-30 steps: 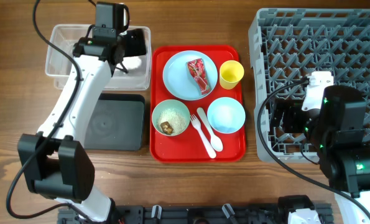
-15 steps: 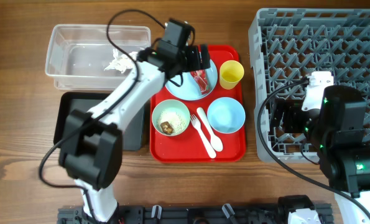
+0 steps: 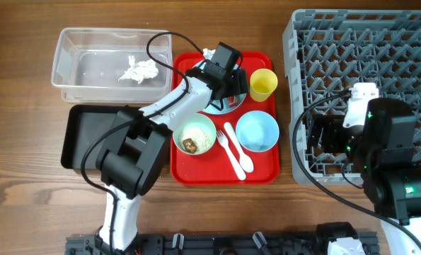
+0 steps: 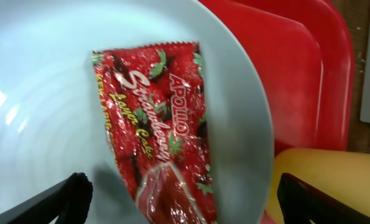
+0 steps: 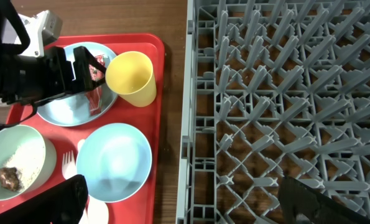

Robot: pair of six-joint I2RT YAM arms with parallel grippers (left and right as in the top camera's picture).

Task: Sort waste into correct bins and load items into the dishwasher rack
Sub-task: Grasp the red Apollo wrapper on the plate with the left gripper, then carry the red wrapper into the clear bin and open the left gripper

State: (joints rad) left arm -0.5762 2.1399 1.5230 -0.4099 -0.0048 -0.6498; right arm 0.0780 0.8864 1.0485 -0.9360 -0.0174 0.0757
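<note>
My left gripper (image 3: 228, 83) is open and low over the light-blue plate (image 4: 35, 93) on the red tray, its fingertips (image 4: 73, 196) either side of the red snack wrapper (image 4: 160, 124), which lies flat on the plate. The white napkin (image 3: 138, 69) lies in the clear tub (image 3: 72, 42). The black tray (image 3: 90, 134) is below the tub. The pale-green bowl (image 3: 194, 134) holds crumbs and a brown lump. The yellow cup (image 3: 263, 83), light-blue bowl (image 3: 257, 132), fork (image 3: 228, 144) and spoon (image 3: 243, 161) sit on the red tray. My right gripper (image 5: 185, 211) is open and empty over the grey rack's (image 3: 366, 64) left edge.
The red tray (image 3: 263, 173) lies between the bins and the rack, with a strip of bare wood (image 5: 172, 124) between it and the rack. The left arm stretches across the black tray and the red tray's left half. The right arm's body covers the rack's lower right.
My left arm swung right from the clear tub, leaving the napkin in it, and now hovers over the plate and wrapper. The right arm has not moved.
</note>
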